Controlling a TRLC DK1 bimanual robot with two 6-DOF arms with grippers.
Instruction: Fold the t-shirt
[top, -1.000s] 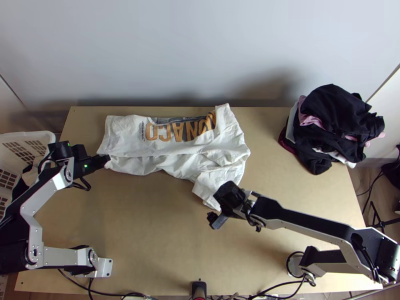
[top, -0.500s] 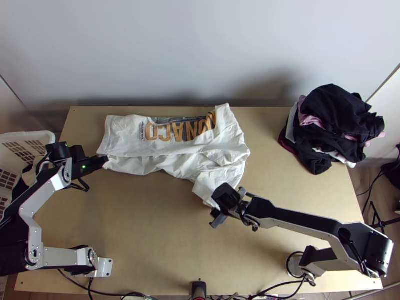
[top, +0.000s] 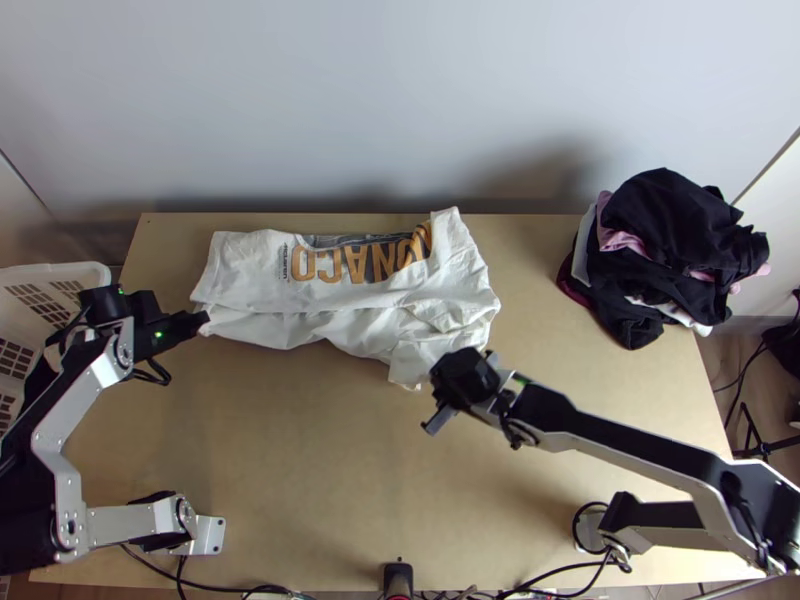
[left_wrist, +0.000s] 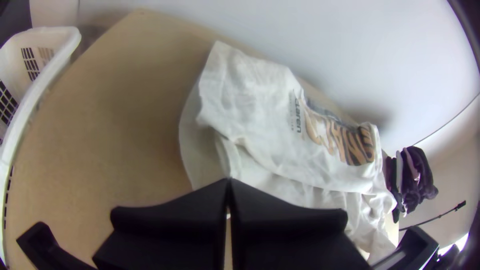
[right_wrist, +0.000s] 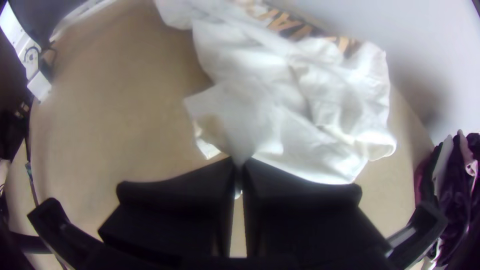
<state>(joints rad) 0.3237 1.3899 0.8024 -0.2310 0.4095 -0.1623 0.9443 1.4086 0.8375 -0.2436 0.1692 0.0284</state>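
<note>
The white t-shirt (top: 350, 295) lies folded lengthwise across the back of the table, its printed band on top and its right end bunched. My left gripper (top: 205, 322) is at its left end, and in the left wrist view my left gripper (left_wrist: 228, 182) is shut on a lower edge of the t-shirt (left_wrist: 250, 100). At the near right part of the cloth is my right gripper (top: 462, 378), with its fingertips hidden from above. Seen from the right wrist, my right gripper (right_wrist: 240, 164) is shut on a raised piece of the t-shirt (right_wrist: 320, 145), which drapes from its tips.
A pile of dark, pink and white clothes (top: 665, 250) sits at the table's back right corner. A white basket (top: 60, 270) stands off the left edge. Bare wood (top: 300, 450) spreads in front of the shirt.
My left gripper has moved slightly left, drawing the shirt's near left edge with it. The right gripper has shifted a little up the picture, and the cloth's near corner has come up with it.
</note>
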